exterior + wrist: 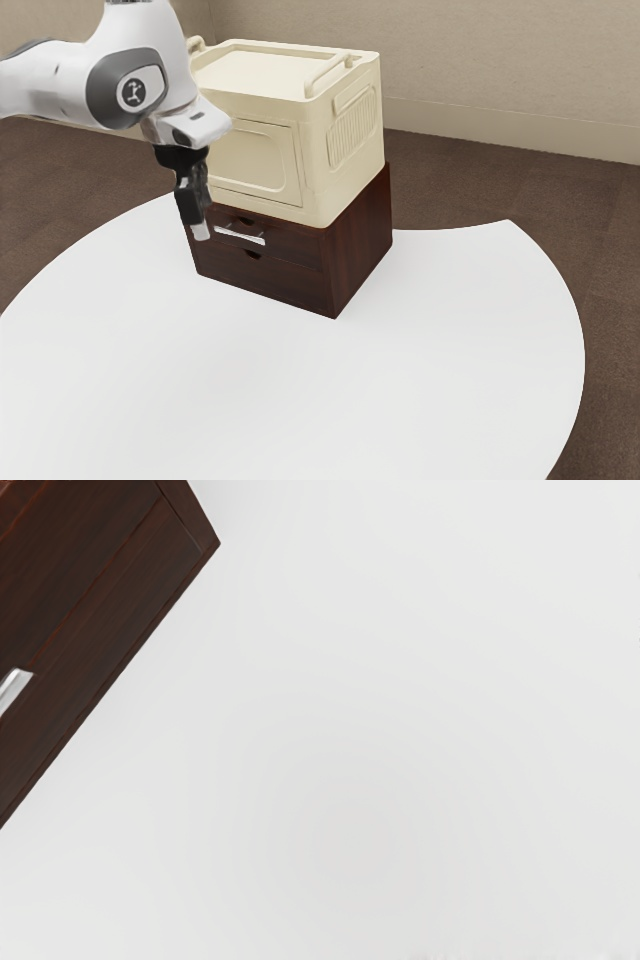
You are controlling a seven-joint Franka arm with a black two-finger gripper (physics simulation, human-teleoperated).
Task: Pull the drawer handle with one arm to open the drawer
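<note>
White plastic and dark grey make up the arm (125,70), reaching in from the exterior view's left. Below it hangs the gripper (201,233), black with a pale tip, in front of the cabinet and near one end of the handle. I cannot tell whether it is wide or narrow, nor whether it touches anything.

Next comes the handle (250,238), a slim silver bar across the upper part of the brown front. The drawer (290,246) looks flush, so the pull seems not begun. I judge the bar stiff and smooth, perhaps slippery, and best taken at its middle, top and bottom, then drawn straight out. A grip at the end could slide off or make the drawer bind; it should run light once moving.

Farther right, the cabinet's side (362,240) stands on the white table (430,380), under a cream box (250,160) whose weight may help steady it.
</note>
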